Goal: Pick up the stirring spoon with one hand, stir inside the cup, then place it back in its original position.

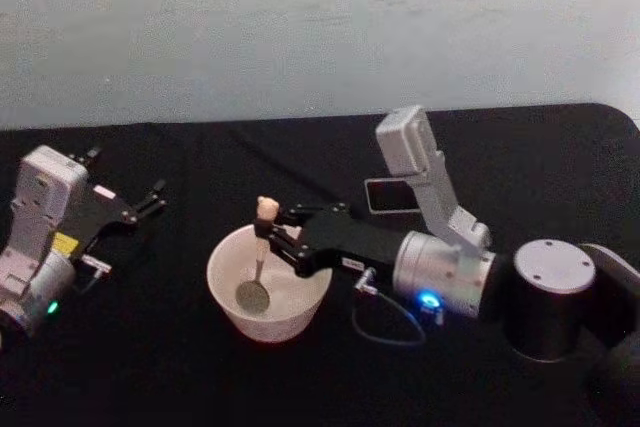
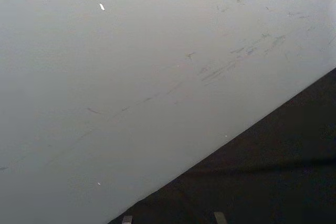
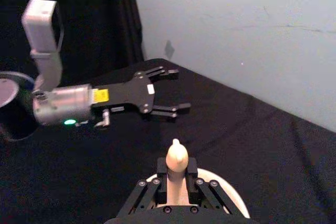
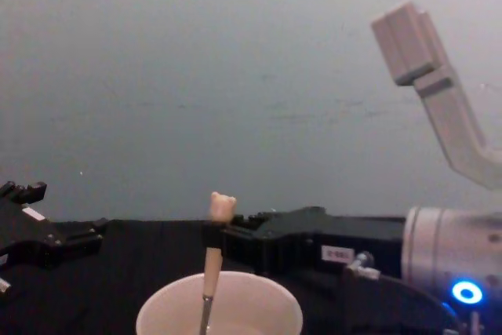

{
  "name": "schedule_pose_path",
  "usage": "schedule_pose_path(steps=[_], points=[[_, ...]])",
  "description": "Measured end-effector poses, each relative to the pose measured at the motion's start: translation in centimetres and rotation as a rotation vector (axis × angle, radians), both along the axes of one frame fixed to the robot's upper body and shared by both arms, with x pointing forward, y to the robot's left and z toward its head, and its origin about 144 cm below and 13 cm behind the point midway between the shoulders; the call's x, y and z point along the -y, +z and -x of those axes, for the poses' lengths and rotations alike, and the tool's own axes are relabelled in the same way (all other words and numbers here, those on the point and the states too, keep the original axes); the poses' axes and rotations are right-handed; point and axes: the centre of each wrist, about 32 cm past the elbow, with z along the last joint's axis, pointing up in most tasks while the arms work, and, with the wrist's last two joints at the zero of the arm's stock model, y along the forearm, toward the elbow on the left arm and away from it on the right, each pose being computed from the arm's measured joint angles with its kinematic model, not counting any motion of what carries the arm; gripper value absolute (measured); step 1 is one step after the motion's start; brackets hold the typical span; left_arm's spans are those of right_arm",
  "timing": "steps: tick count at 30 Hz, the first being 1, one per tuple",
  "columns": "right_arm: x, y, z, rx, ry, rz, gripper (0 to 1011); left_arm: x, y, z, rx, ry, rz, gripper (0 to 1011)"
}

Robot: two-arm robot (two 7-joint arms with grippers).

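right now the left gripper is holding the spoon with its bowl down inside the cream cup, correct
Not quite. The right gripper is the one shut on the stirring spoon, as the head view shows. The left gripper sits open off to the left, apart from the cup. The rest stands: the spoon's bowl is down inside the cup.

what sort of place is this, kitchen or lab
Probably a robot test bench, not a kitchen: black-draped table, bare pale wall, right gripper holding the stirring spoon in the cup; left gripper parked.
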Motion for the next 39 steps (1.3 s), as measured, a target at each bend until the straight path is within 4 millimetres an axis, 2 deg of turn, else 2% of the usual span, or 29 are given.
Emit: schedule_pose_path(steps=[7, 15, 23, 30, 39], points=[[-0.8, 0.2, -1.4, 0.010, -0.060, -0.006, 211, 0.0, 0.0, 0.0, 0.000, 0.000, 0.000, 1001], [0.1, 0.8, -2.1, 0.012, -0.110, -0.011, 211, 0.0, 0.0, 0.0, 0.000, 0.000, 0.000, 1001], [1.9, 1.4, -1.5, 0.002, -0.123, -0.012, 211, 0.0, 0.0, 0.0, 0.000, 0.000, 0.000, 1001], [3.3, 1.8, 0.0, -0.027, -0.096, -0.018, 211, 0.0, 0.0, 0.0, 0.000, 0.000, 0.000, 1001], [3.0, 1.9, 0.4, -0.054, -0.091, -0.049, 211, 0.0, 0.0, 0.0, 0.000, 0.000, 0.000, 1001]])
